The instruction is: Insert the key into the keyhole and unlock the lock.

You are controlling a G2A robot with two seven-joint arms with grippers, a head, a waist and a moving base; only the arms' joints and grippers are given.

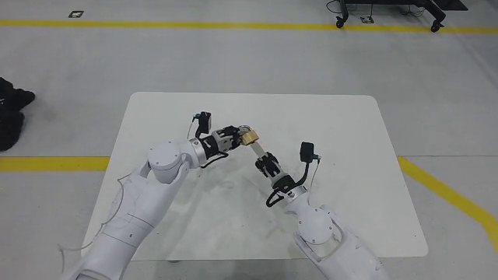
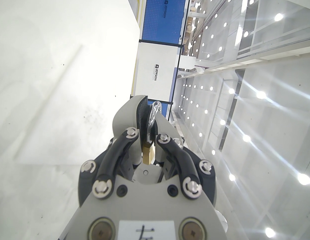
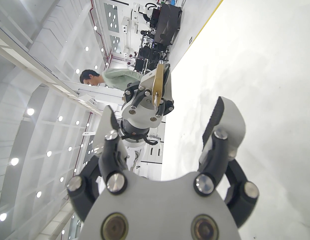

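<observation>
Our left claw (image 2: 150,108) is clamped on the lock (image 3: 158,81). Its pads press the two flat brass faces, and the silver shackle (image 2: 154,113) lies between them out towards the fingertips. The brass body sticks out at the fingertips, away from the palm. At one end of that body a small silver piece juts out, which we take for the key (image 3: 155,100), though we cannot tell how deep it sits in the keyhole.

Our right claw (image 3: 165,108) is spread wide with nothing between its fingers. The lock is straight ahead of it, near but not touching. Both claws hang above the white table (image 1: 342,124).

We judge the lock to be dense, rigid and smooth, so the flat-face hold suits it, and it must be firm enough to resist twisting. The key looks thin, stiff and light, and likely to slip. We would pinch its broad head across the flats, close to the lock, and turn it without pulling.
</observation>
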